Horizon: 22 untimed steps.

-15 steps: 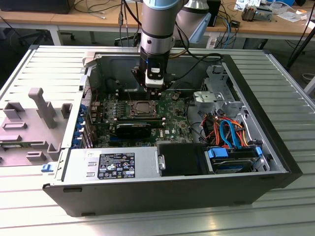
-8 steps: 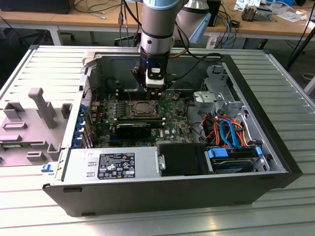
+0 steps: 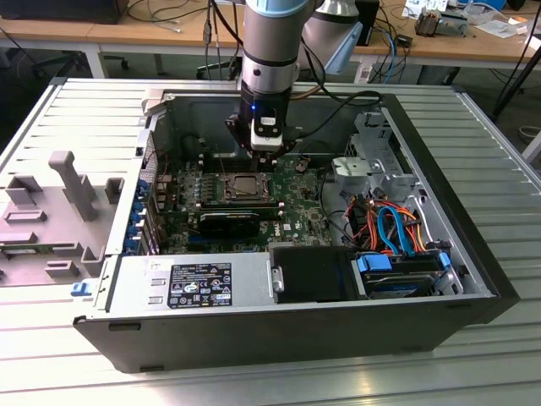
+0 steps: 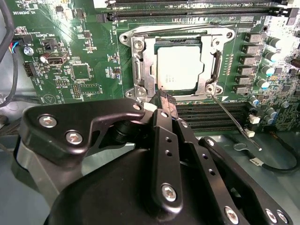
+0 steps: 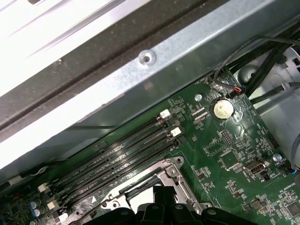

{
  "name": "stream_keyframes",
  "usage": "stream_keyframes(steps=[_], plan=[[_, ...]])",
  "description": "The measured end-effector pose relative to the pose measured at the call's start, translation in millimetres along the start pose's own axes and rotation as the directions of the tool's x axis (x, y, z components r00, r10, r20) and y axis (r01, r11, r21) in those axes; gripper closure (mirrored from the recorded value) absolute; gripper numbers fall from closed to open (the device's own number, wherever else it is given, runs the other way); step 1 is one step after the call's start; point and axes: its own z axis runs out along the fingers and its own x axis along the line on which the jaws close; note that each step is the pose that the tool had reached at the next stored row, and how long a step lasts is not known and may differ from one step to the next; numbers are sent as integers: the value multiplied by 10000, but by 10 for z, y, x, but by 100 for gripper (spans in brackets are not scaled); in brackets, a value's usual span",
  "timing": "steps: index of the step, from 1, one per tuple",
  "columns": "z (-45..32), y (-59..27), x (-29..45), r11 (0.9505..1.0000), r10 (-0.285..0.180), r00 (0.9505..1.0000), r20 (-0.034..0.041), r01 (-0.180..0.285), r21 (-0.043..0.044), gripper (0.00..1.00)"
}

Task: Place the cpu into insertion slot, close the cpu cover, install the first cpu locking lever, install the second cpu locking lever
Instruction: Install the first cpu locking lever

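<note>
The cpu [image 4: 180, 68] lies seated in the insertion slot [image 3: 245, 188] beneath the lowered cpu cover [image 4: 149, 70], mid-frame in the exterior view. The fingers [image 4: 168, 102], pinched together, hang just above and right of it there.

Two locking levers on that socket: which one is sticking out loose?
The thin lever slanting from the cpu cover corner out across the memory slots. The other lever lies along the cover's opposite edge.

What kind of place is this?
Probably a robotics lab or workshop: a robot arm reaches into an open computer case, and desks strewn with cables stand behind.
</note>
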Motion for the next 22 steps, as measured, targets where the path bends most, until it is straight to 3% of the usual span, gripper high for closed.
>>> stream_keyframes(steps=[22], plan=[[0, 0, 0, 9994, -332, 9994, -52, 331, -56, 89]])
